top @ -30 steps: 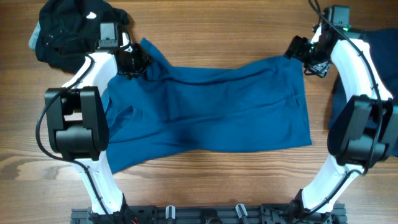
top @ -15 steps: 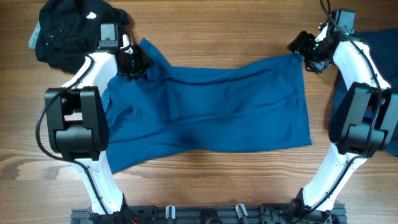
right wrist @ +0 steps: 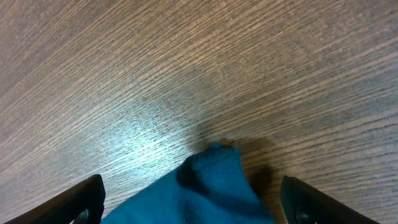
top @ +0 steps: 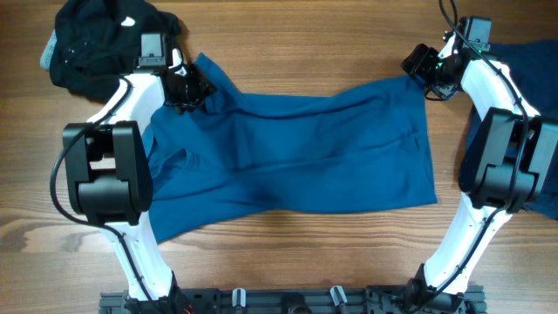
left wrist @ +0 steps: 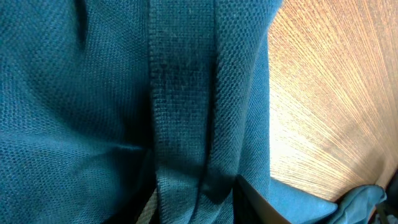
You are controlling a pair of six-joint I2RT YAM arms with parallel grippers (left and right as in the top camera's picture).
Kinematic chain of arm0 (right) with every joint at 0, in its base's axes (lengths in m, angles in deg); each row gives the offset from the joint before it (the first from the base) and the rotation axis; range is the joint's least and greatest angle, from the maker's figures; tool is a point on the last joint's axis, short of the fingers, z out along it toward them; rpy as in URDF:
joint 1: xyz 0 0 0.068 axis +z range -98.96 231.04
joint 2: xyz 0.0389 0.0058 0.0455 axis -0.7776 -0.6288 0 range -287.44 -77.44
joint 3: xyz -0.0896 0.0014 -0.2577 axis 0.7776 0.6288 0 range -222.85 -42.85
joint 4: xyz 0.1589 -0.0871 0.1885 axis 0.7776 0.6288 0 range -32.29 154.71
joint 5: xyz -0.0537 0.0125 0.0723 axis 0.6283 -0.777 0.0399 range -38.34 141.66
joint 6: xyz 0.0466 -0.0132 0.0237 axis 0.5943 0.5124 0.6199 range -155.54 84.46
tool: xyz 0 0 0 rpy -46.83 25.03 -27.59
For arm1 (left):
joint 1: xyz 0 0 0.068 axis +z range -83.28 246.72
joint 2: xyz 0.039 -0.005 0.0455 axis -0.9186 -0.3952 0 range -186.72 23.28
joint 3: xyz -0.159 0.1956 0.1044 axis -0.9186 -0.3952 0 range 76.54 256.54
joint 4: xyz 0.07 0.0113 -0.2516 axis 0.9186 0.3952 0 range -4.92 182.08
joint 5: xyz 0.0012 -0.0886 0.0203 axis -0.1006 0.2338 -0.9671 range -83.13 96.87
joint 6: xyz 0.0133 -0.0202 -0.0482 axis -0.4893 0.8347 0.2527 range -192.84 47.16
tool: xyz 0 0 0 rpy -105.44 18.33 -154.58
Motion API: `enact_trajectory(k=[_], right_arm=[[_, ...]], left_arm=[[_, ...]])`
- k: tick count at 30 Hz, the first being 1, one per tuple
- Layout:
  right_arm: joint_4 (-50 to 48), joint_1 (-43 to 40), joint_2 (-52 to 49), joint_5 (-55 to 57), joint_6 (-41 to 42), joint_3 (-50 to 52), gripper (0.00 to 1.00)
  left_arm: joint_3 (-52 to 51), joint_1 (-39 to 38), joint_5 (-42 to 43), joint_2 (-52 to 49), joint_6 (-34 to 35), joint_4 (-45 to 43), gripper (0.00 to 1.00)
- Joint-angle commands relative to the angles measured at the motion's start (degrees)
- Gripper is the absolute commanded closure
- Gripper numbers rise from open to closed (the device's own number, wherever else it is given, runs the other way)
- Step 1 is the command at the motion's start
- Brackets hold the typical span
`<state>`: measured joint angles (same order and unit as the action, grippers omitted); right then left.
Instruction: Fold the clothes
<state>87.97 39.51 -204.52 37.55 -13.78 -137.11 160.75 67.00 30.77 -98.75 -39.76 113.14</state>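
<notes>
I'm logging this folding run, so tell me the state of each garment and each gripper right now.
blue shirt: spread out, wrinkled.
black garment: bunched up, far left.
dark blue garment: at right edge, partly hidden.
left gripper: partly open at blue shirt's edge.
right gripper: open over blue shirt's corner, gripping nothing.

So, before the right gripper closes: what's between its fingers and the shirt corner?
Only bare table: the right wrist view shows wood either side of the shirt corner, between the open fingers.
</notes>
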Motion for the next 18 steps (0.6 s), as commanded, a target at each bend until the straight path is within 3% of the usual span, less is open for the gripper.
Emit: enact_trajectory(k=[1, 6, 10, 18], right_arm=[[-0.3, 0.1, -1.4, 0.0, -2.5, -0.9, 0.1], [0.2, 0.1, -2.6, 1.2, -2.4, -0.9, 0.13], [0.4, 0.1, -3.3, 1.6, -2.9, -0.9, 0.23], [0.6, 0.1, -3.3, 3.6, -3.8, -0.9, 0.69]], left_arm=[[1.0, -0.2, 0.5, -1.1, -1.3, 0.1, 0.64], [1.0, -0.2, 0.5, -1.1, -1.3, 0.1, 0.61], [1.0, -0.2, 0.5, -1.1, -1.3, 0.1, 0.61], [1.0, -0.2, 0.5, -1.1, -1.3, 0.1, 0.58]])
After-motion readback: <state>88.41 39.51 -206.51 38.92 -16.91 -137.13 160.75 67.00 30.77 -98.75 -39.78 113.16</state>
